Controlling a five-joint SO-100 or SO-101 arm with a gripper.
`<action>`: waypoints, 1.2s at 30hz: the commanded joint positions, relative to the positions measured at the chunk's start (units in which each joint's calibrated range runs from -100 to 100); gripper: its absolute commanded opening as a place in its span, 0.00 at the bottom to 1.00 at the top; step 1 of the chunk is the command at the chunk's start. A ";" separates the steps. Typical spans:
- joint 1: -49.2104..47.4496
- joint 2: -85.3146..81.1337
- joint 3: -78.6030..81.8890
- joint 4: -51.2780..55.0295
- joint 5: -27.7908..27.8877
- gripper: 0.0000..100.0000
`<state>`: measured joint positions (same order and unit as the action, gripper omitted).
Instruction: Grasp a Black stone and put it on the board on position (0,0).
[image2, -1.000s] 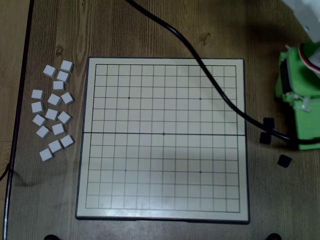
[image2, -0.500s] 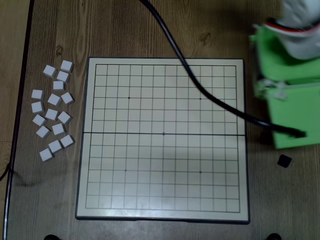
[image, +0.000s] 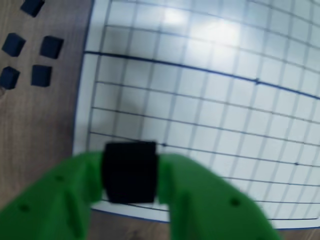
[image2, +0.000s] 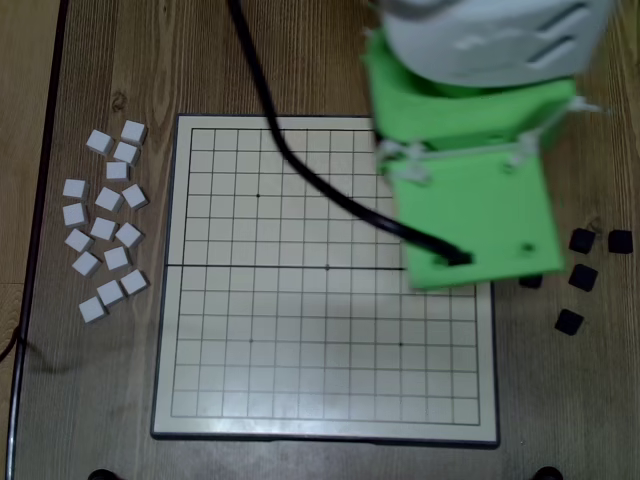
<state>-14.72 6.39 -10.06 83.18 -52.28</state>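
Gripper (image: 131, 172) clamped on 1 Black stone (image: 130, 170) over board (image: 210, 100); roughly 5 spare black blocks (image: 41, 76), 15 white blocks (image2: 108, 200).

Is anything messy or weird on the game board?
Nothing stands out. The board lies flat and bare, with only the arm's green gripper and black cable hanging above it. White blocks sit loosely beside one edge, black blocks beside the other. The gripper holds one Black stone.
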 joint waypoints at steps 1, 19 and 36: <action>4.57 -6.52 -1.15 1.52 2.15 0.06; 17.58 -2.45 -1.25 0.94 3.22 0.06; 16.95 1.87 -1.15 -1.95 3.27 0.06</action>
<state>2.32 8.68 -10.06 82.47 -49.30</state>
